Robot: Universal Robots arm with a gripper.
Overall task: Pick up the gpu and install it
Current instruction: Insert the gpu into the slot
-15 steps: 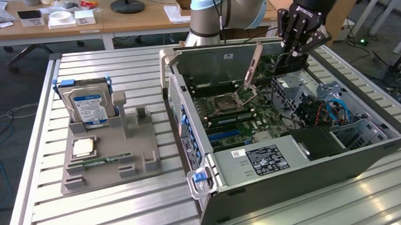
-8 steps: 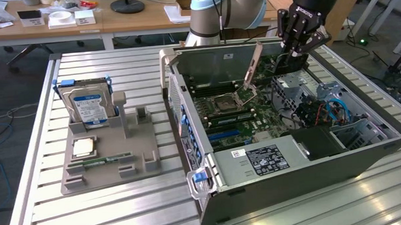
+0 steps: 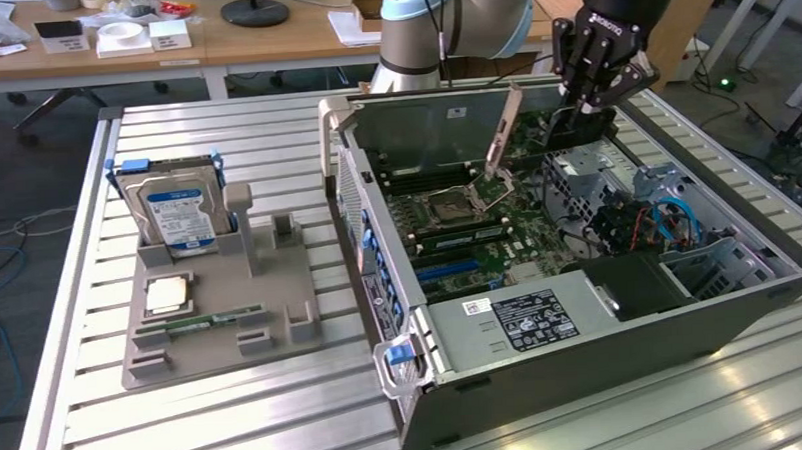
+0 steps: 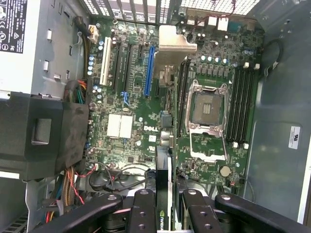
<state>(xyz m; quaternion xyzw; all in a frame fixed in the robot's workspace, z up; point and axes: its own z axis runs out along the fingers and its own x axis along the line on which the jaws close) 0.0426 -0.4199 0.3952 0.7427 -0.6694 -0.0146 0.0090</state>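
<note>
Currently, the black multi-link gripper (image 3: 587,113) is closed partway onto the gpu (image 3: 542,135), a thin flat card with a green circuit board and a silver metal end bracket (image 3: 505,131). The fingers (image 4: 143,211) clamp the card's two flat faces, and the card stands on edge between them.

Position of the card: it hangs inside the open grey tower computer case (image 3: 579,329), above the green motherboard (image 3: 455,223). It is not seated in any slot.

Orientation: in the wrist view the gpu (image 4: 163,167) is seen edge-on. Its long axis runs straight away from the gripper (image 4: 167,204) toward the perforated rear wall of the case, with the silver bracket (image 4: 176,41) at the far end.

Critical relation: the long blue expansion slot (image 4: 149,70) lies parallel to the card's long axis. The card appears offset from it, toward the side of the silver processor socket (image 4: 206,107), so the two lines run side by side rather than one over the other. The remaining height above the slot is still some centimetres.
</note>
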